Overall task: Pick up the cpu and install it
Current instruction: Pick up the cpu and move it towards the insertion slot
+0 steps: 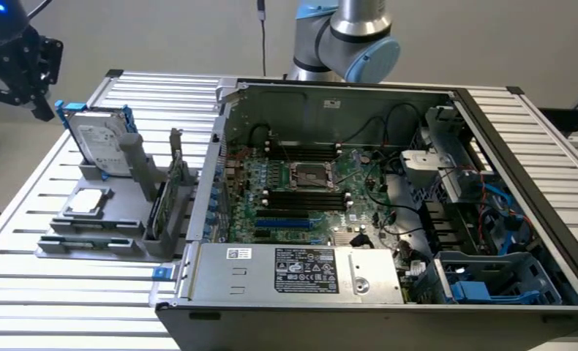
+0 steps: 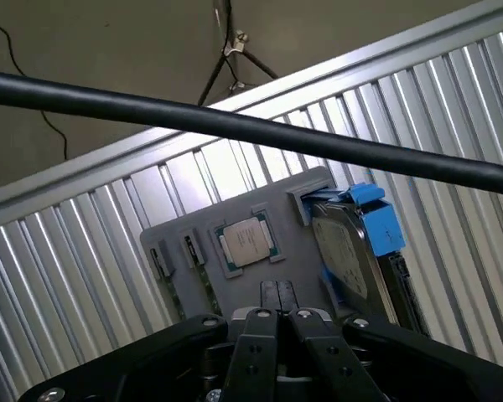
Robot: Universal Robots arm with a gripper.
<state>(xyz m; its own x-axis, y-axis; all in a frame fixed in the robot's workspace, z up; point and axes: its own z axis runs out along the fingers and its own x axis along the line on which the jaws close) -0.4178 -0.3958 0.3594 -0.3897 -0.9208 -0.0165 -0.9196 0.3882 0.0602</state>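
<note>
My gripper (image 2: 277, 291), fingers together and empty, hangs well above the tray (image 2: 295, 251), where the cpu (image 2: 246, 243) lies flat beside the drive (image 2: 345, 251), so I should open, centre squarely over it and descend straight.

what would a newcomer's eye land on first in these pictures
The open computer case dominates the exterior view, its green motherboard and dark metal-framed socket exposed. At the exterior view's left, a grey holder on the slatted table carries the small silver cpu lying flat and a blue-framed hard drive standing upright. In the wrist view the shut gripper hangs clear of the cpu, holding nothing.
</note>
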